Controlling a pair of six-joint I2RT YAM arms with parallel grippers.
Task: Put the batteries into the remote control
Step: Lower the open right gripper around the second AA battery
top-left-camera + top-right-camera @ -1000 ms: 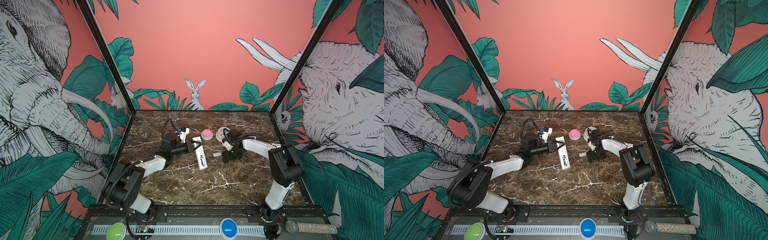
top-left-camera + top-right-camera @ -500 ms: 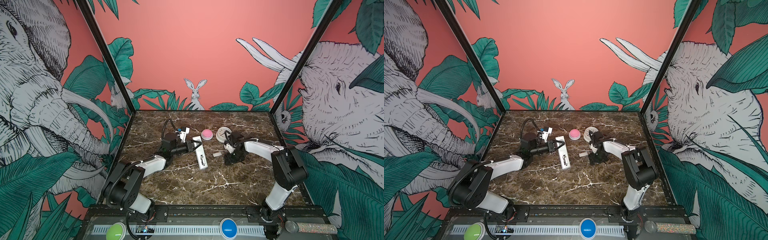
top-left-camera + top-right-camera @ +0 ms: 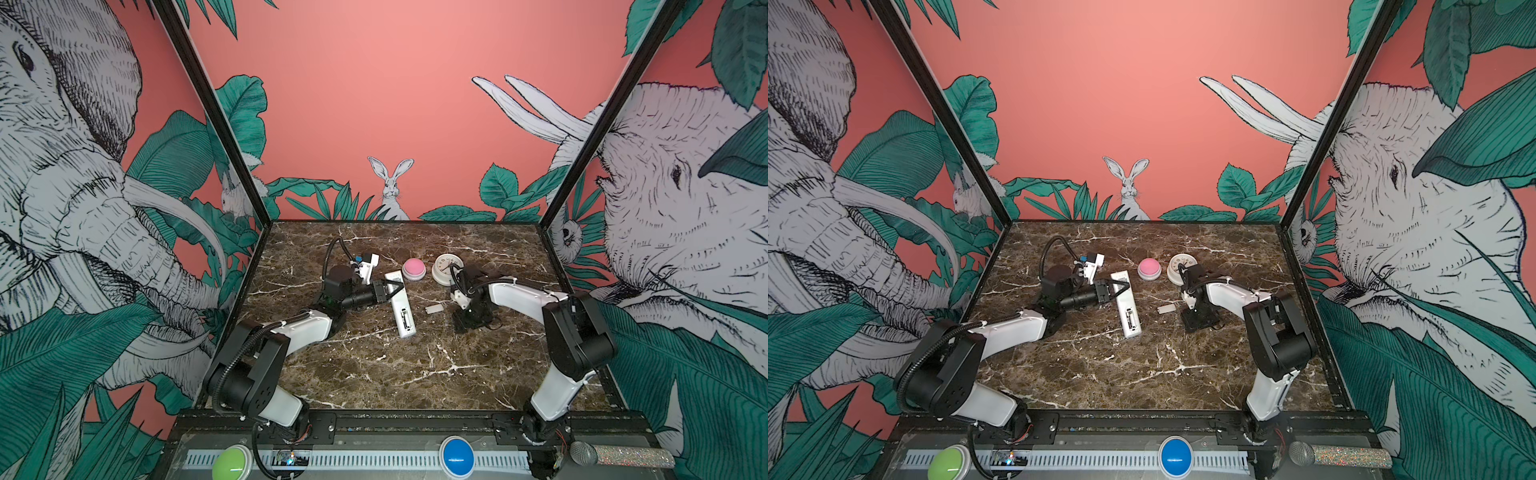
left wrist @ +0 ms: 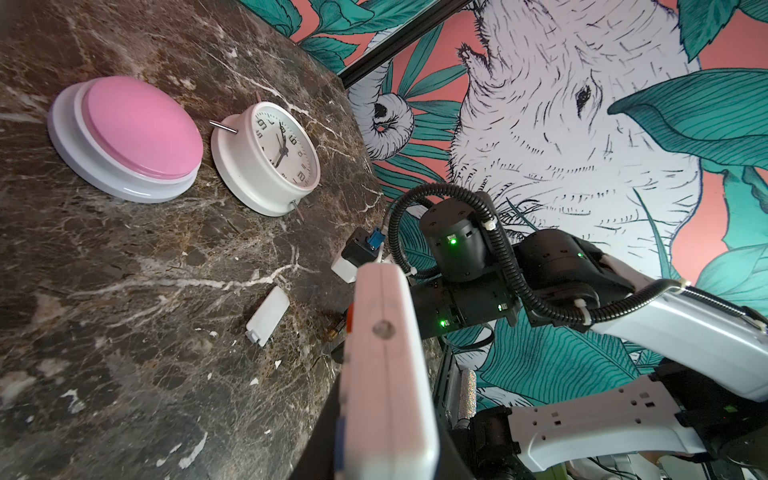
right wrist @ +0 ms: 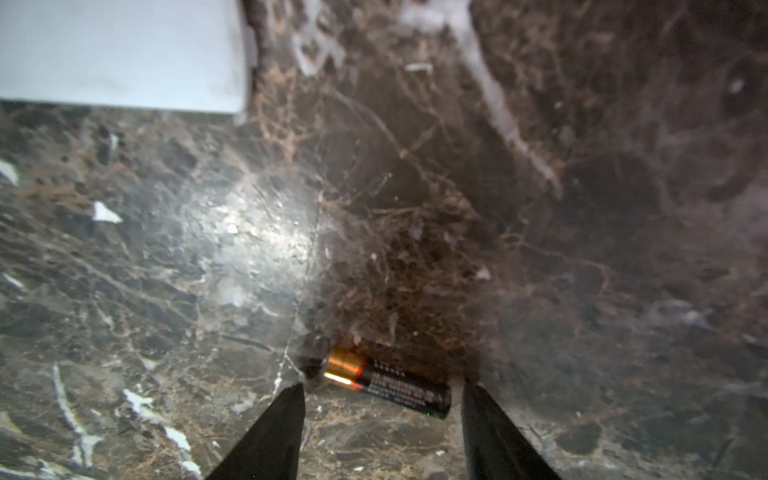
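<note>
The remote control (image 3: 401,305) is a slim white bar held back-up above the marble table (image 3: 374,374), with its battery recess uncovered towards the near end. The left gripper (image 3: 390,288), pointing sideways well above the table, is clamped on the remote's far half. One battery (image 5: 399,388), black with a copper end, lies on the table to the remote's right; the downward-pointing right gripper (image 5: 382,386) stands parted over it, one tip beside each end

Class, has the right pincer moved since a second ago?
Yes. The right pincer has shifted rightward and nearer the camera, away from the white battery cover.
</note>
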